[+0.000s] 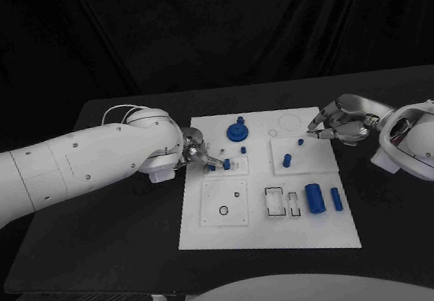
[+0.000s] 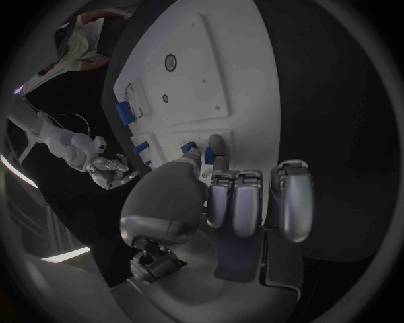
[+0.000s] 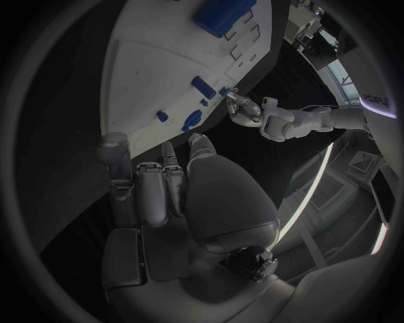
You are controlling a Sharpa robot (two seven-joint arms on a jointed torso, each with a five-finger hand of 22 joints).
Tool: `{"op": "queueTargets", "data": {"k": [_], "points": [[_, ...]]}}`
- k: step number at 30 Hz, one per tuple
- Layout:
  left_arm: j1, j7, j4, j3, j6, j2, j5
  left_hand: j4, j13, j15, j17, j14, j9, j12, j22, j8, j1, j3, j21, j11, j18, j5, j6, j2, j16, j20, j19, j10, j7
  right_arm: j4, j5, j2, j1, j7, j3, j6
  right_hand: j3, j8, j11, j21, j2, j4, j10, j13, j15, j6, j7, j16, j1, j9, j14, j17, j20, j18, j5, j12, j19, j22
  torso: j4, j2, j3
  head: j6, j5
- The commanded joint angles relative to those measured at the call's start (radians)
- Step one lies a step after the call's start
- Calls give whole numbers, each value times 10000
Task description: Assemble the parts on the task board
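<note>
The white task board [image 1: 216, 231] lies in the middle of the table. My left hand [image 1: 197, 153] is over its upper left part. Thumb and a fingertip [image 2: 217, 143] pinch a small blue peg [image 2: 208, 156] at a narrow oblong plate, with a second peg [image 1: 226, 164] beside it. My right hand [image 1: 335, 126] hovers at the board's right edge with its fingers loosely bent and nothing in them. A blue knob [image 1: 238, 129] stands at the board's far edge. Two small pegs [image 1: 287, 160] stand near the right hand. A thick blue cylinder [image 1: 314, 197] and a thinner one [image 1: 336, 198] lie near the front right.
The black table [image 1: 97, 237] reaches out on both sides of the board. Empty slots [image 1: 277, 201] and a round hole [image 1: 224, 211] show in the board's front half. The left wrist view shows the right hand [image 2: 105, 168] across the board [image 2: 219, 67].
</note>
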Motion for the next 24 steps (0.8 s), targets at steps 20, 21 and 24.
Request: {"op": "queueTargets", "data": {"k": [20, 21, 24], "points": [[8, 150, 278, 9, -229, -148, -24, -29, 2550, -96, 2642, 1161, -219, -7, 2371, -192, 237, -216, 178, -155, -373, 148, 182, -59, 102, 1, 458, 1098, -3, -66, -48, 39, -48, -242, 6, 167, 232, 28, -107, -264, 213, 28, 98, 571, -49, -68, 26, -126, 338, -92, 49, 976, 16, 324, 119, -230, -65, 1003, -1, -7, 4, 1, -9], [11, 148, 283, 9, -227, -158, -24, -38, 2550, -98, 2642, 1161, -227, -7, 2370, -185, 260, -215, 177, -158, -372, 156, 223, -60, 102, 1, 458, 1098, -10, -70, -48, 44, -52, -244, 6, 173, 238, 31, -102, -283, 213, 34, 90, 565, -47, -61, 28, -131, 340, -92, 45, 971, 17, 327, 120, -235, -73, 999, -1, -7, 3, 1, -2], [19, 144, 303, 9, -237, -185, -24, -38, 2550, -98, 2642, 1161, -228, -7, 2370, -185, 261, -215, 177, -158, -372, 157, 227, -61, 102, 1, 458, 1098, -11, -78, -48, 55, -57, -248, 6, 182, 238, 31, -102, -283, 213, 34, 90, 565, -47, -61, 28, -131, 340, -92, 45, 971, 17, 327, 120, -235, -73, 999, 1, -2, -1, 1, 5]]}}
